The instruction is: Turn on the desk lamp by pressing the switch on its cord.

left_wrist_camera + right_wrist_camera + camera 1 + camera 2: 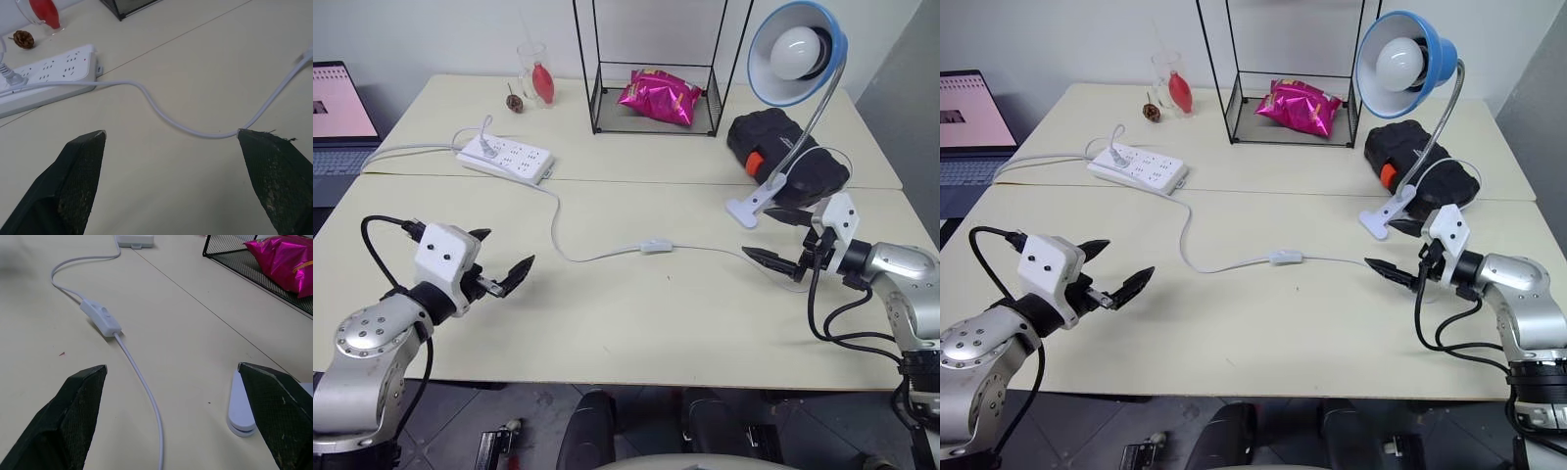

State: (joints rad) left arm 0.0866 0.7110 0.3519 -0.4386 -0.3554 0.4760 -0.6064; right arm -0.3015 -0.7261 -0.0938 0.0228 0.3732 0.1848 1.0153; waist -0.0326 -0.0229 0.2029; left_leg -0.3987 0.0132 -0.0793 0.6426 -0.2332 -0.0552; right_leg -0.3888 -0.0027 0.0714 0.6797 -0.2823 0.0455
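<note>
A pale cream two-part tabletop (636, 323) carries everything. At its far edge stands a black wire-frame rack (651, 69) with a crinkled magenta foil bag (658, 98) inside. The desk lamp (797, 54), a clip lamp with a round blue-rimmed white shade and a large unlit bulb, rises on a bendy silver gooseneck from its white clamp base near the table's right side, just in front of a black padded bag (788, 147). A white multi-socket power strip (506, 159) lies far left. The thin white cord (592, 257) snakes from the strip to mid-table, where the small white oblong switch (655, 247) lies flat. The left gripper (506, 269) and right gripper (781, 240) hover with black fingers spread wide, holding nothing.
</note>
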